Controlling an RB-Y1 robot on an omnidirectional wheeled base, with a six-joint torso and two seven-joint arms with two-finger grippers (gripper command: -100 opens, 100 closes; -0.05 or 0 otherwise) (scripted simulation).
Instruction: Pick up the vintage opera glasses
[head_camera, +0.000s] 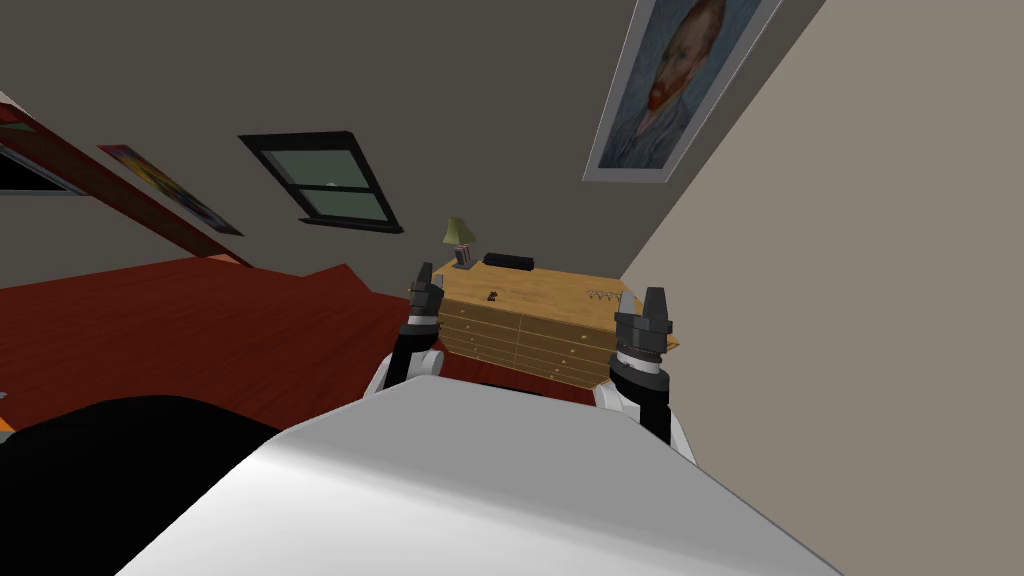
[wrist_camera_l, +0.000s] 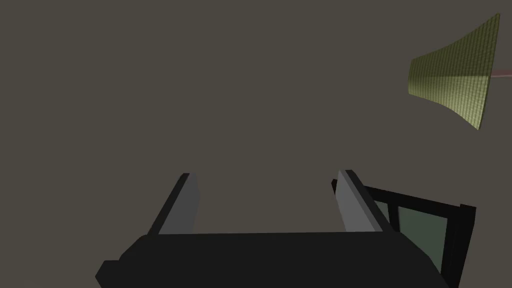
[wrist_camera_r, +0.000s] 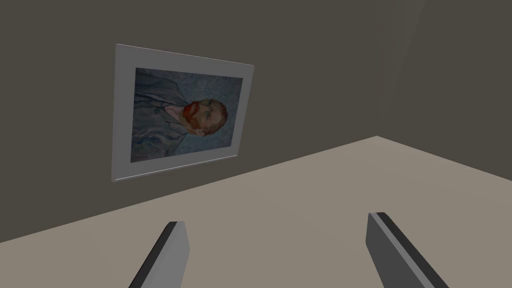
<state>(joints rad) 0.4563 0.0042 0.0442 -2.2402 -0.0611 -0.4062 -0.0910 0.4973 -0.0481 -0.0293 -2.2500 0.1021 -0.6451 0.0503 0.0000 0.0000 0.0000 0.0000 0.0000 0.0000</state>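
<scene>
Ahead, a wooden dresser (head_camera: 545, 285) with rows of drawers stands in the corner where a dark grey wall meets a beige one, on a red-brown floor (head_camera: 180, 330). On its top are a green-shaded lamp (head_camera: 459, 232), a long black box (head_camera: 508, 261) and a thin wire piece (head_camera: 603, 295). The opera glasses (head_camera: 492, 296) lie near the top's middle, small and dark, with no detail to make out. The left gripper (wrist_camera_l: 265, 174) and right gripper (wrist_camera_r: 276, 220) hang raised before the dresser, with fingers apart and nothing between them.

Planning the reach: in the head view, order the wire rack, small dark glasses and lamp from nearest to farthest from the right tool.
1. Wire rack, right end of the dresser.
2. Glasses, its middle.
3. Lamp, back left corner.
</scene>
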